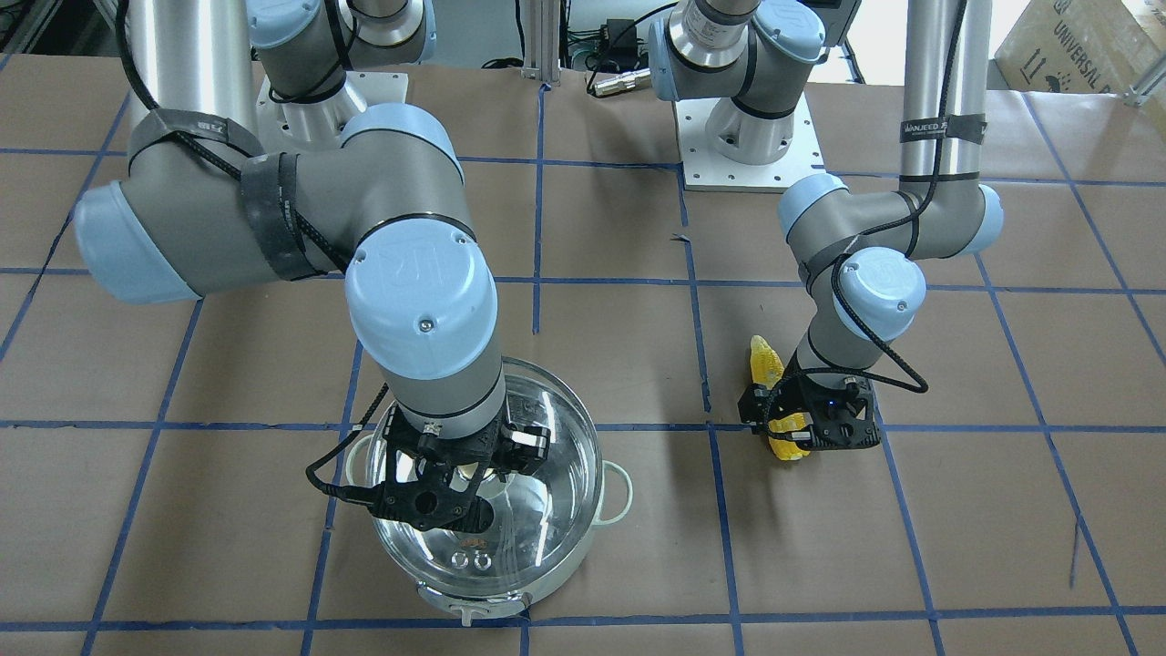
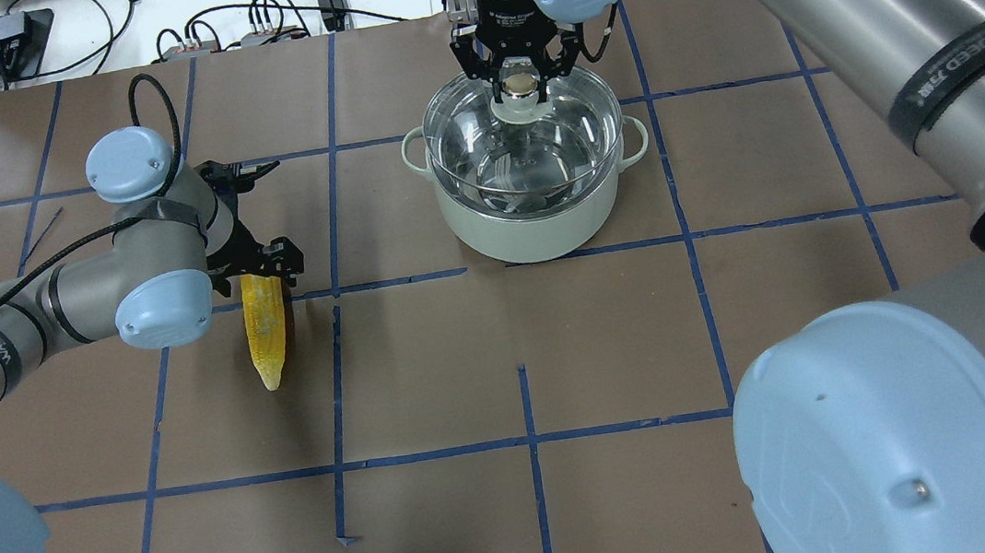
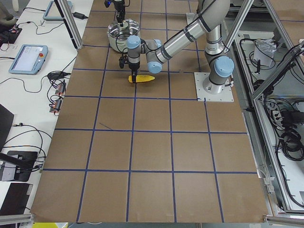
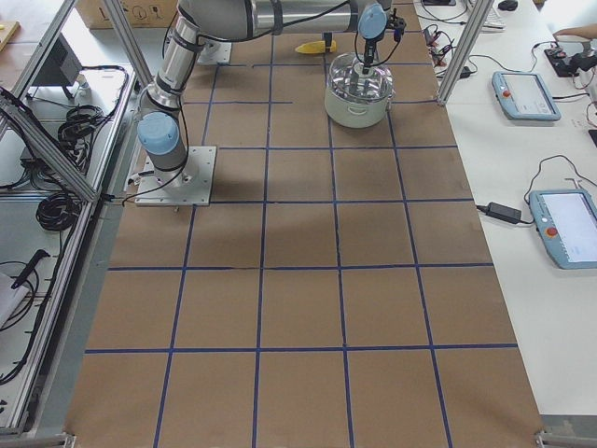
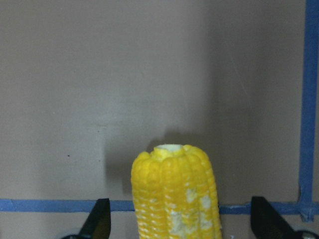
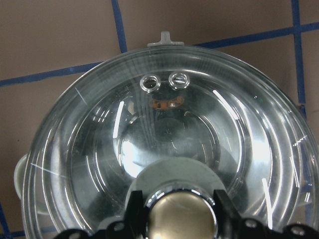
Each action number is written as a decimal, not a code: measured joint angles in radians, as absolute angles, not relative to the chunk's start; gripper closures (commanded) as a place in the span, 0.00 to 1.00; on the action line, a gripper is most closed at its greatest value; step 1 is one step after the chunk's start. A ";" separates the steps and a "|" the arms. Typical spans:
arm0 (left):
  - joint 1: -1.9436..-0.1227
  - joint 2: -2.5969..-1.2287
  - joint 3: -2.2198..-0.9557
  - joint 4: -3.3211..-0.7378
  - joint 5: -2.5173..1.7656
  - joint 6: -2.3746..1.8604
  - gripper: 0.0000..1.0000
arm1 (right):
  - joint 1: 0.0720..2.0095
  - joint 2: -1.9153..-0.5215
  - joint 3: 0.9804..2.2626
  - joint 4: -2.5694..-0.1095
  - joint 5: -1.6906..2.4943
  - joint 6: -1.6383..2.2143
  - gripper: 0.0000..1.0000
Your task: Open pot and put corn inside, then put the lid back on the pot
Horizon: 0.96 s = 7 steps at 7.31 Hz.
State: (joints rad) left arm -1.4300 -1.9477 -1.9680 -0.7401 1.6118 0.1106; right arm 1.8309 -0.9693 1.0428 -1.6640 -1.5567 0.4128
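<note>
The steel pot (image 2: 524,228) stands on the table with the clear glass lid (image 2: 574,133) on it. My right gripper (image 2: 517,81) is above the lid's centre, its fingers pressed against both sides of the cream-topped knob (image 6: 182,211). The lid's two vent holes (image 6: 164,81) show in the right wrist view. The yellow corn (image 2: 265,335) lies flat on the table to the pot's left. My left gripper (image 2: 258,271) is open and low over the corn's thick end, one finger (image 5: 98,219) on each side with a gap to the cob (image 5: 174,199).
The table is brown paper with a blue tape grid (image 2: 530,444). The arm bases (image 1: 747,137) stand at the robot's edge. Cables and boxes (image 2: 260,25) lie beyond the far edge. Tablets (image 4: 527,93) sit on a side bench.
</note>
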 measured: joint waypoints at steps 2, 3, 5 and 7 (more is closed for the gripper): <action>-1.430 -1.945 -1.969 -0.743 1.609 0.094 0.89 | 1.781 -0.978 0.949 -1.540 -1.557 0.293 0.80; -1.430 -1.941 -1.964 -0.746 1.608 0.077 0.89 | 1.732 -0.986 0.931 -1.496 -1.557 0.203 0.81; -1.439 -1.919 -1.934 -0.806 1.614 0.025 0.89 | 1.600 -0.992 0.926 -1.458 -1.558 -0.011 0.81; -1.457 -1.896 -1.860 -0.925 1.617 -0.029 0.89 | 1.486 -0.991 0.929 -1.443 -1.557 -0.180 0.84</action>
State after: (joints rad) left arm -1.4569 -1.8965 -1.8602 -0.9253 1.6171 -0.0291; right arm 1.4858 -0.9914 0.9288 -1.4426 -1.5571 -0.1796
